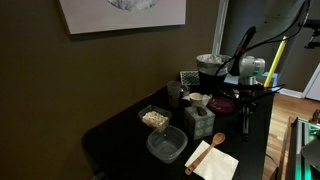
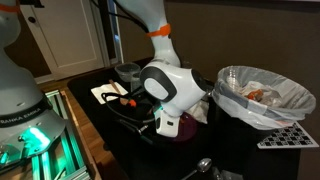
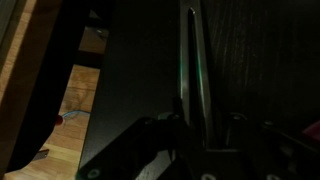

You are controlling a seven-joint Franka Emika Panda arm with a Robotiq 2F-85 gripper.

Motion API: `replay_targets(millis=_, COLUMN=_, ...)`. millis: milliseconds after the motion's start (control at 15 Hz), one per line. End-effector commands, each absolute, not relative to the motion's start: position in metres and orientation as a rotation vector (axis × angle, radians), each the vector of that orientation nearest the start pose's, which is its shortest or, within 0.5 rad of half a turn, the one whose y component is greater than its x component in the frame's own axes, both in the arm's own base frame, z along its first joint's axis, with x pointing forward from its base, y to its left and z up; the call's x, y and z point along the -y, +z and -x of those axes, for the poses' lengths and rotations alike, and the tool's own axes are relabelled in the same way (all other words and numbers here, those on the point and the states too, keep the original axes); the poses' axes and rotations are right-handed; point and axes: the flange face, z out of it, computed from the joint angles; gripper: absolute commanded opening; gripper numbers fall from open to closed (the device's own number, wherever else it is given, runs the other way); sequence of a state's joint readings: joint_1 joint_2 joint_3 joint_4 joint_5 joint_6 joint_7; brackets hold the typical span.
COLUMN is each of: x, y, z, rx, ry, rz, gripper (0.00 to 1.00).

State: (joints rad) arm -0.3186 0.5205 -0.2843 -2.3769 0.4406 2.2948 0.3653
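At the three o'clock edge of the table, I am holding the claw nearly closed on a pair of metal tongs, seemingly light, stiff and slippery, best pinched near its top.

A slim, straight pair of metal tongs runs lengthwise out from between the jaws in the wrist view. A faint greenish sheen follows one long edge. It lies over the dark surface, near that surface's edge.
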Motion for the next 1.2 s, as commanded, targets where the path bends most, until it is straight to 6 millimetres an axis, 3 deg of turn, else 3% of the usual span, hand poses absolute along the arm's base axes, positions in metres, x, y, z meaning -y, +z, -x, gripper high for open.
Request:
replay_targets(millis=0, x=0.243, y=0.091, z=-0.348, rx=-1.79, ry=0.783, rz=2.244, gripper=0.64)
replay_targets(millis=333, x=0.222, y=0.124, z=-0.362, rx=-1.729, ry=0.825, rz=2.28, gripper=1.0)
replay_targets(millis=667, x=0.206, y=0.13, z=-0.371, rx=-1.661, ry=0.911, rz=2.267, gripper=1.0)
replay_targets(millis=800, x=0.199, y=0.151, z=-0.375, rx=-1.598, ry=0.917, rz=2.3, gripper=1.0)
replay_targets(millis=1133, x=0.174, y=0.247, z=-0.378, rx=-1.311, ry=0.946, rz=2.65, gripper=1.0)
